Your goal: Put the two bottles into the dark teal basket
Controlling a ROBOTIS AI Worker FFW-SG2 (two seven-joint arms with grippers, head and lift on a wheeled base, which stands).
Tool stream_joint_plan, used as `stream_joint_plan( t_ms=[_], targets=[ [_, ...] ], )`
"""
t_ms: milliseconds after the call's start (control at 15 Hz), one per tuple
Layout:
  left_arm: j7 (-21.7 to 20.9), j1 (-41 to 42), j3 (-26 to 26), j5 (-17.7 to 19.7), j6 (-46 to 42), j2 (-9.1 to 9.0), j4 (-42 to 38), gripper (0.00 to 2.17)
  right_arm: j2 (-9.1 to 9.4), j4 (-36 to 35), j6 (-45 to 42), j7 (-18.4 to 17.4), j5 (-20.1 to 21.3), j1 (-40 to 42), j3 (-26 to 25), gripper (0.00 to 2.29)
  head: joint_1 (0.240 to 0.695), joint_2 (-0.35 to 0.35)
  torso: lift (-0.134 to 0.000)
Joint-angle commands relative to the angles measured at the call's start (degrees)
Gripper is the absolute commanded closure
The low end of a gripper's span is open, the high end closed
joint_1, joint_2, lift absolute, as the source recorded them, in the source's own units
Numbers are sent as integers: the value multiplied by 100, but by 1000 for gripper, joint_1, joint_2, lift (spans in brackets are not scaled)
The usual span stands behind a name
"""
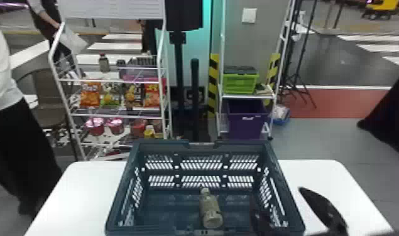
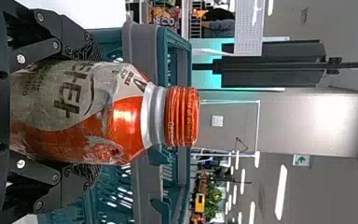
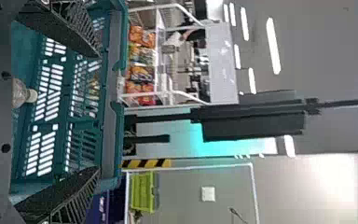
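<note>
In the head view, my right gripper (image 1: pixel 277 195) is at the right side wall of the dark teal basket (image 1: pixel 201 145), one finger inside and the other outside. A clear bottle (image 1: pixel 210 208) lies on the basket's floor, cap toward the far wall. My left gripper (image 2: pixel 92 113), in the left wrist view, is shut on the body of an orange-capped bottle (image 2: pixel 126 116), with the basket (image 2: pixel 142 46) behind it. In the right wrist view, my right gripper (image 3: pixel 99 112) stands open with nothing between its fingers; the clear bottle's neck (image 3: pixel 23 93) shows by the basket's slotted wall (image 3: pixel 114 79).
The basket stands on a white table (image 1: pixel 321 175). Beyond it are a white rack (image 1: pixel 113 115) with snack bags and cups at the left, and a shelf with a green crate (image 1: pixel 240 83) and a purple bin (image 1: pixel 247 125) at the right.
</note>
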Motion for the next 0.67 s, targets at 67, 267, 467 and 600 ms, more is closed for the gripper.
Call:
stream_joint_plan(
  t_ms=[67,267,467,600],
  targets=[
    [-4,-34,24,40,369,84,-208,2145,23,235,-1554,3,-31,1205,-238,12,499,0,0],
    [-4,27,51,190,668,198,-542,2145,120,745,-2432,82,-31,1785,-308,19,499,0,0],
    [13,186,226,295,1213,286,-1175,2145,164,1316,-3399,153,-110,2058,-361,26,499,0,0],
    [31,344,499,322,1635,286,-1720,2145,225,1527,-3733,311,-286,2137,-492,33,499,0,0]
  ],
)
